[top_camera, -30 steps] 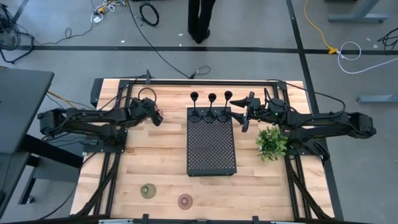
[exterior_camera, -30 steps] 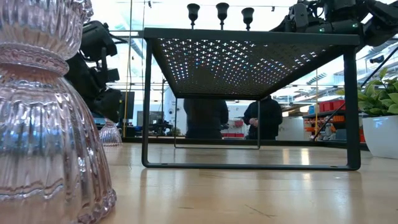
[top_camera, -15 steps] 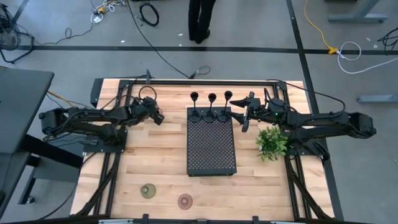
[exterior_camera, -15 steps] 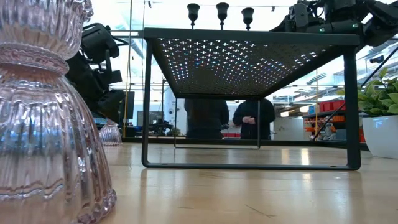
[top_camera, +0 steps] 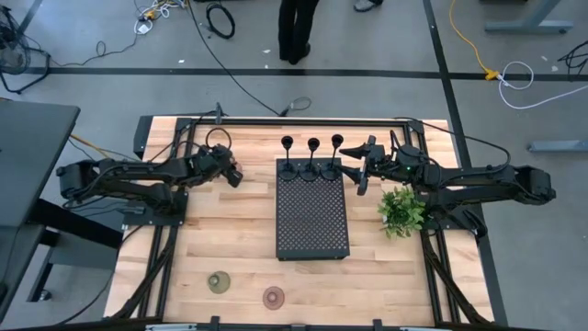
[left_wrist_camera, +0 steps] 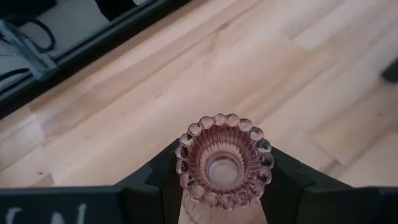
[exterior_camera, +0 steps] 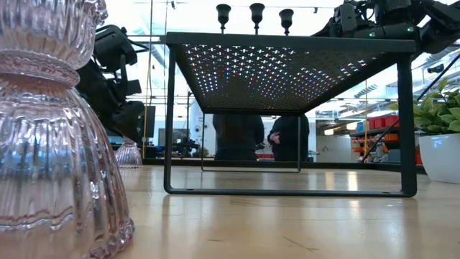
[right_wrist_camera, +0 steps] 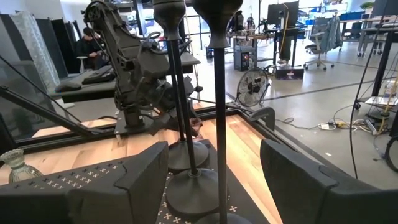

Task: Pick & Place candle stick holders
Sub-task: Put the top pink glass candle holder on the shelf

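Three slim black candle stick holders (top_camera: 312, 156) stand in a row on the far end of the black perforated tray (top_camera: 312, 225). My right gripper (top_camera: 360, 176) is open at the tray's far right corner. In its wrist view the nearest black stem (right_wrist_camera: 219, 106) stands between its fingers (right_wrist_camera: 146, 177) without touching them. My left gripper (top_camera: 233, 175) is left of the tray, shut on a pinkish glass holder (left_wrist_camera: 222, 163). An olive holder (top_camera: 219, 282) and another pinkish one (top_camera: 274, 297) stand on their bases near the table's near edge. My left gripper pinches the pinkish holder between its two fingers (left_wrist_camera: 160, 180), just below the beaded cup rim (left_wrist_camera: 186, 177). The holder stands upright, cup opening up. Its flared base (exterior_camera: 128, 154) shows under the gripper at about table height; whether it rests on the wood I cannot tell.
A small green potted plant (top_camera: 401, 210) stands right of the tray, close under my right arm. The tray stands on legs (exterior_camera: 169, 122) above the wood. Bare wood lies between the tray and my left gripper. A person (exterior_camera: 287, 137) stands in the room behind.
Both arms have kept nearly still. In the low view a person in the room behind the table has walked toward the picture's left.
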You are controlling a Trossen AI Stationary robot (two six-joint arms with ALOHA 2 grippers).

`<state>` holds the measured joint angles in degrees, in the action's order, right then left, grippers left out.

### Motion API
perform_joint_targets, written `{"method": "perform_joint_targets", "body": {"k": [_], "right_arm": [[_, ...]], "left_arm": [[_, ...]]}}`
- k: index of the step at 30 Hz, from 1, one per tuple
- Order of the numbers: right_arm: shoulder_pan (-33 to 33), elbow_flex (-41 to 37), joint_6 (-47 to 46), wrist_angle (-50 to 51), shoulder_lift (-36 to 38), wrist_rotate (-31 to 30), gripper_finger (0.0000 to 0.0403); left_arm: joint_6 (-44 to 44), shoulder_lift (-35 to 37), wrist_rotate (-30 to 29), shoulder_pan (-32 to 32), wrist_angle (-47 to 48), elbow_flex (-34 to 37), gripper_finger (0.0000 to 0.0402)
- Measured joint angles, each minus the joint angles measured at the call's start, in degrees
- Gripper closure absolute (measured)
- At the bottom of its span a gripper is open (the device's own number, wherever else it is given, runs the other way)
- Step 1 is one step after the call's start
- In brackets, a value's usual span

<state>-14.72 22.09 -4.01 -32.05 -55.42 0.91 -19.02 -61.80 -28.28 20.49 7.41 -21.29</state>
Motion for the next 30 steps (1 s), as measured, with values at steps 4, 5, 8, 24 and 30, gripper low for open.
{"method": "perform_joint_targets", "body": {"k": [4, 5, 8, 24, 30], "right_arm": [[-0.01, 0.0, 0.0, 0.04, 0.0, 0.0, 0.0146], [-0.02, 0.0, 0.01, 0.08, 0.0, -0.01, 0.0146], [-0.02, 0.0, 0.0, 0.07, 0.0, -0.02, 0.0146], [0.0, 0.0, -1.03, 0.36, 0.0, -0.02, 0.0146], [-0.02, 0.0, -1.05, 0.48, 0.0, -0.04, 0.0146]], "left_arm": [[-1.34, 1.06, 3.34, -1.11, 4.75, -2.07, 0.0238], [-1.35, 1.26, 3.89, -1.53, 6.46, -2.92, 0.0238], [-1.38, 1.58, 4.25, -3.06, 11.08, -6.02, 0.0238], [-2.84, 1.56, 5.67, -16.04, 25.31, -25.98, 0.0238], [-2.89, 1.56, 5.64, -24.08, 27.02, -33.28, 0.0238]]}}
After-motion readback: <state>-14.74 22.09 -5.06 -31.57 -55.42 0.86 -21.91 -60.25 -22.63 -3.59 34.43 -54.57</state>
